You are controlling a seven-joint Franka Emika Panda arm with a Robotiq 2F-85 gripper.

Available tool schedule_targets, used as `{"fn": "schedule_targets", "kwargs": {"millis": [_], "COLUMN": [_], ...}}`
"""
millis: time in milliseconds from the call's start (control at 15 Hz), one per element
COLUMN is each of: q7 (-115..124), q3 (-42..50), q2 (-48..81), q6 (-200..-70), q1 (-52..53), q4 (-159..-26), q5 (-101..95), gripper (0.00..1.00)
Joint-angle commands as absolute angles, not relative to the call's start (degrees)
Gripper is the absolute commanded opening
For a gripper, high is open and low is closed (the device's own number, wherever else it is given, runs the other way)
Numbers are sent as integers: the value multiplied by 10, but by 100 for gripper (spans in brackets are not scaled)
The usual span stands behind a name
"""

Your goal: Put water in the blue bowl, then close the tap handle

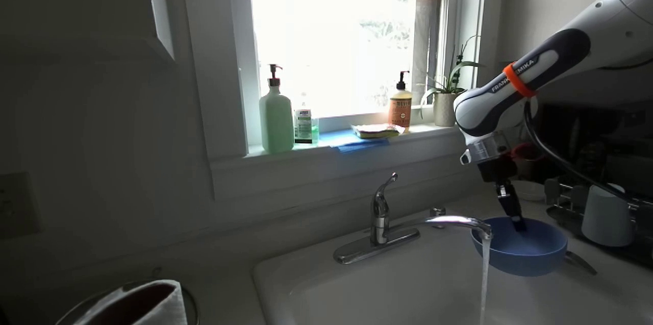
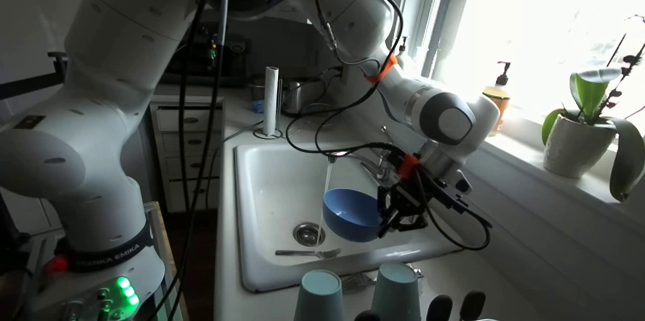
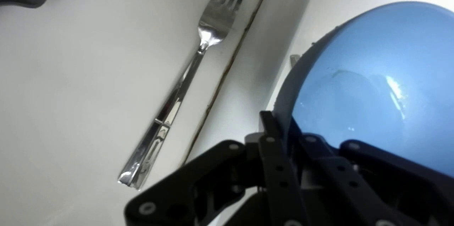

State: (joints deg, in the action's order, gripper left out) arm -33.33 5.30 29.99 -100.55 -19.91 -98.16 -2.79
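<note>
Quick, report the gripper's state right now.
Gripper: closed, holding the blue bowl by its rim, one finger inside and one outside.

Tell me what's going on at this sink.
A robot arm has its gripper clamped on the edge of the blue bowl, holding it up over the sink. Running water from the spout falls past the bowl into the sink, so the bowl does not look to be under the stream. Whether it holds any water, I cannot tell. The tap handle is not yet closed.
</note>
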Motion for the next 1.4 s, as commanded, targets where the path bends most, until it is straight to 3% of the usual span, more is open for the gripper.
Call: {"fn": "schedule_targets", "kwargs": {"millis": [0, 733, 1333], "q7": [-350, -344, -356], "q3": [45, 28, 29], "q2": [251, 207, 213], "q6": [-1009, -1117, -1157], "q1": [-191, -166, -157], "q4": [-1049, -1139, -1142], "q5": [-19, 36, 24], "gripper": [2, 2, 2]}}
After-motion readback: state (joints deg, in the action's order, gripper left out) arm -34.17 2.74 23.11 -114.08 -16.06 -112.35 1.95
